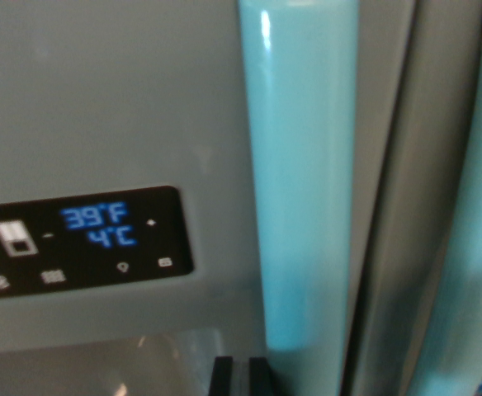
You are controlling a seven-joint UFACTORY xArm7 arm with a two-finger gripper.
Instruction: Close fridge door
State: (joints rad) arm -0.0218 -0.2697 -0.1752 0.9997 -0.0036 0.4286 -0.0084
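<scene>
The view is filled by the pale grey front of a fridge, seen close and slightly blurred; no floor or room beyond it is visible. The fridge door (pixel 101 99) takes up the wrist view's left half. One door handle (pixel 303 190), a glossy light-blue bar, runs nearly upright with its long axis top to bottom, leaning a little. A dark seam (pixel 381 247) runs alongside it on the right, with a second light-blue handle (pixel 464 272) at the right edge. One black control panel (pixel 76 239) sits low on the door, reading 39°F and 4°C in blue. A dark part (pixel 237 375) shows at the bottom edge, probably the fingers; their spread cannot be told.
</scene>
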